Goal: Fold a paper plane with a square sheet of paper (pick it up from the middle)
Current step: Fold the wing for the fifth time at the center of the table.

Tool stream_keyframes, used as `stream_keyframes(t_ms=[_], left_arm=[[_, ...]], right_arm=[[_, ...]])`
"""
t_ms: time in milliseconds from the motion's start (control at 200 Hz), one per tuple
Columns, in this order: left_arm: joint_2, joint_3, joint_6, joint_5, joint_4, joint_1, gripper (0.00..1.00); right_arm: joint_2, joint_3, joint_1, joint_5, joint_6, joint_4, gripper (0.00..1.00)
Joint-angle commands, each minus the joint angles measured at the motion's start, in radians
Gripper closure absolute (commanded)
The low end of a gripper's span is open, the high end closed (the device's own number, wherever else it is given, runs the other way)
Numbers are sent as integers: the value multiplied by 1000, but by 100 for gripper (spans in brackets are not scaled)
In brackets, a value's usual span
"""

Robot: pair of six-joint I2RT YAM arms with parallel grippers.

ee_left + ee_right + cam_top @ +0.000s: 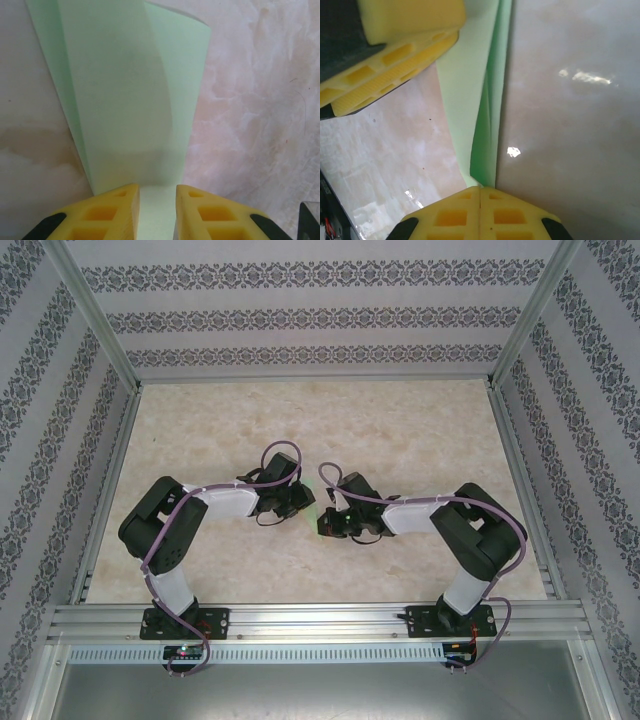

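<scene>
The paper [130,100] is folded into a long, tapering shape and sits near the middle of the table [400,420], stretched between the two grippers. From above only a pale green sliver of it [310,508] shows, in the gap where the left gripper [298,502] and the right gripper [330,520] meet, so its long axis runs roughly front to back on the table, between the two arms.

In the left wrist view the long axis leads straight away from the left gripper [157,210]. The paper is narrowest by the fingers and widens toward the far end, where an upper layer ends in a corner at the top right. The fingers stand partly spread with the flat face of the paper showing in the gap. The sheet is wider than that gap and passes beneath both fingers, so they clench nothing, and I cannot tell whether they press it down.

In the right wrist view the paper [465,100] narrows to a point that ends in the seam of the right gripper [480,200], whose fingers are clenched together on that tip. A darker crease runs lengthwise up from the point toward the left gripper's finger [395,65], which lies against the wide end
</scene>
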Motion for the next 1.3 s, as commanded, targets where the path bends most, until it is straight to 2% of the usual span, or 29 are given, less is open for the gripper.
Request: stream_keyframes(t_ms=[0,185,415,510,619,814,1034,1294], left_arm=[[16,27,21,-17,-36,-5,73],[21,29,22,-13,-38,-4,73],[18,33,28,-7,-42,-4,74],[23,34,26,-4,-37,-5,74],[27,37,25,-1,-36,-4,74],[26,44,26,0,-42,-4,74],[28,45,28,6,-42,-5,74],[28,41,26,1,-49,-5,74]], right_arm=[[23,4,12,-19,-37,-62,96],[-16,28,7,13,-34,-139,88],[-189,8,-29,39,46,-99,74],[-188,18,-42,6,71,-63,76],[-122,44,-42,-86,111,9,85],[-23,25,-49,-103,212,164,92],[39,21,-57,-127,231,184,94],[112,-46,-69,-214,298,331,93]])
